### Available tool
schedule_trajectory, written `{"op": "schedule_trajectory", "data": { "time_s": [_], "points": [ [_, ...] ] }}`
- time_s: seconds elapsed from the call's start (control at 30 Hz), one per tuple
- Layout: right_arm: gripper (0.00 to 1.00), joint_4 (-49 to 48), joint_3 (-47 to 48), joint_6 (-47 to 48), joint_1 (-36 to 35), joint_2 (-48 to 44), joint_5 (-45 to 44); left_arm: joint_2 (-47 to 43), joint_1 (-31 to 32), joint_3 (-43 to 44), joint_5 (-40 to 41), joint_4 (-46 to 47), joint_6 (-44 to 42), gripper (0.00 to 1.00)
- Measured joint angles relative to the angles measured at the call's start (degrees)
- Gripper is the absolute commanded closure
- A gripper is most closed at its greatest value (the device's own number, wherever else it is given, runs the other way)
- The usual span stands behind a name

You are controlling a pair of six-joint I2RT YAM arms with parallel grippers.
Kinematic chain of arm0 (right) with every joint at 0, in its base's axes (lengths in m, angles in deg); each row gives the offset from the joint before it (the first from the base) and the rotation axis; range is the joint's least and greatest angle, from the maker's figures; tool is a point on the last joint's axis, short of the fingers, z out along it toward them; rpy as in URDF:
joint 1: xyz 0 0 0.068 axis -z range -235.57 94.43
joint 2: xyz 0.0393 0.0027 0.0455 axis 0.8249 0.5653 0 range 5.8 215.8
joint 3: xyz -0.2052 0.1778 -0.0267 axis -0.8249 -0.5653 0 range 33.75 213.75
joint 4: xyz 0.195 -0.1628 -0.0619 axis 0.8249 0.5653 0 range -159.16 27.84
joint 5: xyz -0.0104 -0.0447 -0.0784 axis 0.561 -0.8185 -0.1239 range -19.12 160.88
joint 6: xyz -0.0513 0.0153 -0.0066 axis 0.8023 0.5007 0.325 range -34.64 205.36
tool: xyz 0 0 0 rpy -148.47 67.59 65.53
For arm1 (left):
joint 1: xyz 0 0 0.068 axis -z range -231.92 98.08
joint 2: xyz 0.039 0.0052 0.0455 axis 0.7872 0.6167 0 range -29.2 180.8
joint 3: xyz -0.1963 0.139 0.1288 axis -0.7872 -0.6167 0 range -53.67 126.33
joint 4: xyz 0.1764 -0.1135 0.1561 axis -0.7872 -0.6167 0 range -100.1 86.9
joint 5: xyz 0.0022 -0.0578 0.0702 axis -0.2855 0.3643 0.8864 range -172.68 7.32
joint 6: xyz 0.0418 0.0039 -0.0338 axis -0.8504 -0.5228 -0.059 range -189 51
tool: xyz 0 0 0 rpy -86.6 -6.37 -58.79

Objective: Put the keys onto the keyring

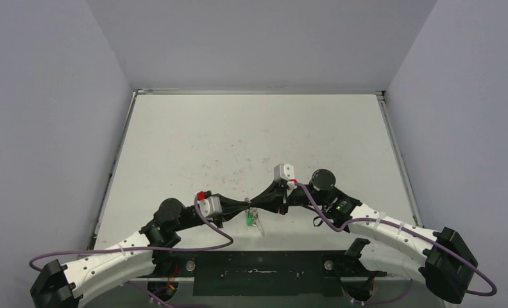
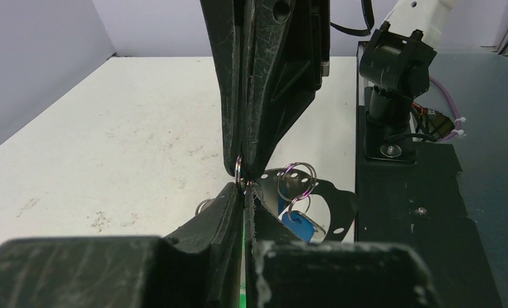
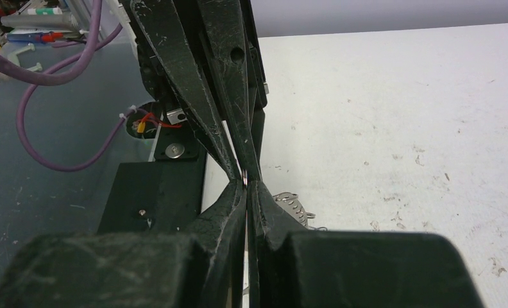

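Both grippers meet tip to tip near the table's front edge. My right gripper (image 3: 247, 183) is shut, pinching a small wire loop (image 2: 238, 172) of the keyring (image 2: 331, 192). The keyring hangs below that loop as a silver perforated hoop, also seen at keyring (image 3: 291, 205). My left gripper (image 2: 245, 189) is shut, its tips nipping the same loop from the other side. A sliver of green tag (image 2: 244, 269) shows through the slit between its fingers. From above, that green key (image 1: 249, 220) dangles under the joined tips. A blue-tagged key (image 2: 299, 224) hangs from another loop on the keyring.
The black base plate (image 2: 418, 212) with the arm mounts lies right beside the keyring. The white table (image 1: 251, 141) is scuffed, with grey walls round it. Purple cables (image 1: 200, 247) loop off both arms.
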Motion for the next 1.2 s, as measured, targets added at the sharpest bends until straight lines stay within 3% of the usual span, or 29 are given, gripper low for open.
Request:
{"op": "schedule_trajectory", "data": {
  "time_s": [0.07,0.33,0.5,0.7,0.87,1.0,1.2],
  "points": [
    [0.97,0.04,0.00,0.33,-0.02,0.00,-0.02,-0.46,0.00,0.00,0.13,-0.37,0.42,1.00],
    [0.61,5.90,1.05,4.26,-0.11,-0.07,-1.57,-2.84,0.22,1.33,2.01,-8.07,0.94,1.00],
    [0.51,14.84,4.63,9.90,-0.11,-0.94,-2.75,-2.27,0.22,7.19,3.19,-18.18,0.17,1.00],
    [0.48,22.53,8.46,16.00,-0.11,-1.57,-3.69,2.47,0.22,16.61,3.45,-32.09,-3.10,1.00],
    [0.53,26.05,9.14,18.69,-0.11,-1.55,-3.85,7.23,0.22,23.52,3.52,-43.34,-6.29,1.00],
    [0.62,27.58,9.25,19.93,-0.11,-1.46,-3.78,10.19,0.22,27.19,3.41,-48.96,-8.11,1.00],
    [0.62,26.43,9.25,19.26,-0.11,0.09,-2.93,13.05,0.22,28.83,2.05,-52.19,-9.66,1.00]
  ]
}}
